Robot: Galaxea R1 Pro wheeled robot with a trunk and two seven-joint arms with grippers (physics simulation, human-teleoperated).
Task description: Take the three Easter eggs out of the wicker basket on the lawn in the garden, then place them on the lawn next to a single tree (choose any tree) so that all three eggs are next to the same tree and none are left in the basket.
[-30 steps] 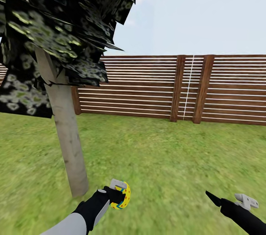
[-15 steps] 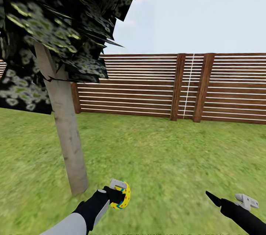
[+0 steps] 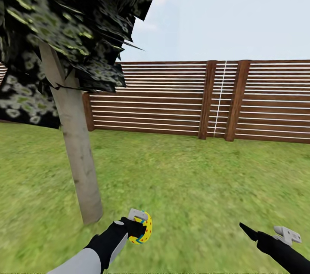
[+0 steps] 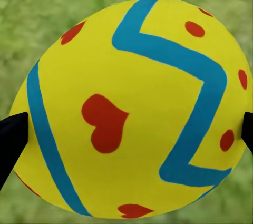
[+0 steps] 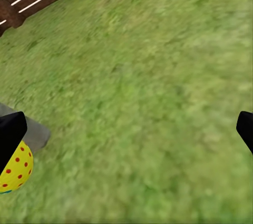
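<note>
One Easter egg clamped in left jaws, beside tree trunk, open lawn rightward

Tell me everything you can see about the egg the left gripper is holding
The Easter egg is bright yellow and smooth, painted with blue zigzag bands, red dots and red heart-like shapes. The left gripper is shut on it, a black fingertip pressing each side. It hangs above the lawn, not touching the grass, close to the base of the pale tree trunk. It looks whole and undamaged.
</note>
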